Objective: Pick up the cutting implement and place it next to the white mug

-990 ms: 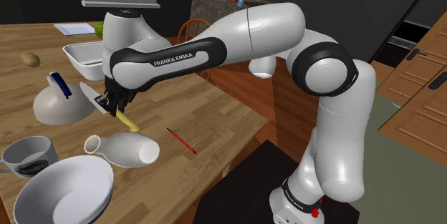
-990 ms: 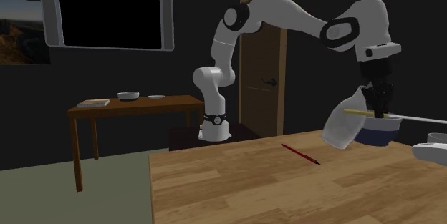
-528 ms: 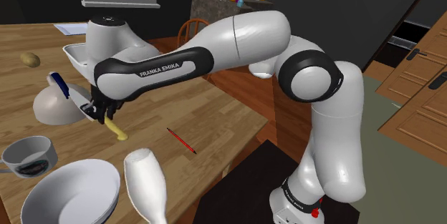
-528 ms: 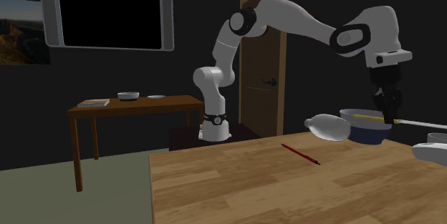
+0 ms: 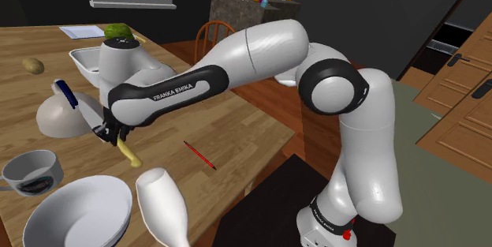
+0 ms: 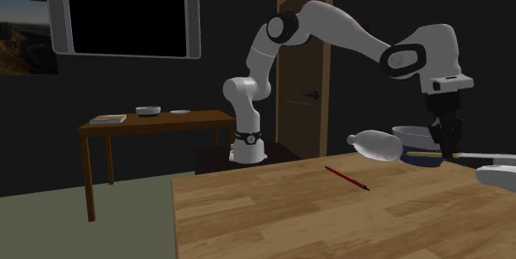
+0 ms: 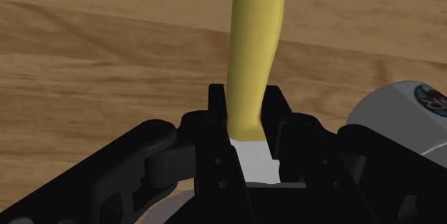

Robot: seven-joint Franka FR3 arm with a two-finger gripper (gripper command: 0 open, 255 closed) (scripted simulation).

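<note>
My black gripper [image 5: 110, 132] is shut on the knife [image 5: 128, 152], which has a yellow handle and a white blade. It hangs low over the wooden table [image 5: 236, 119]. In the wrist view the gripper [image 7: 247, 115] clasps the knife [image 7: 256, 36] where handle meets blade, the handle pointing away over the wood. The white mug [image 5: 31, 171] stands upright near the table's front at the shoulder view's left, a short way from the gripper; the white domed lid lies close beside the fingers. In the second exterior view the gripper [image 6: 447, 146] holds the knife [image 6: 423, 155] level.
A white vase [image 5: 162, 206] lies on its side by a white bowl [image 5: 75, 214] at the table's front edge. A red pen [image 5: 199, 155] lies mid-table. A white domed lid [image 5: 63, 117] with a blue handle, a white tray [image 5: 88, 60] and a potato [image 5: 33, 65] sit behind.
The gripper carried the knife lower and toward the shoulder view's left, nearer the mug. The vase was pushed from beside the mug to the front edge by the bowl.
</note>
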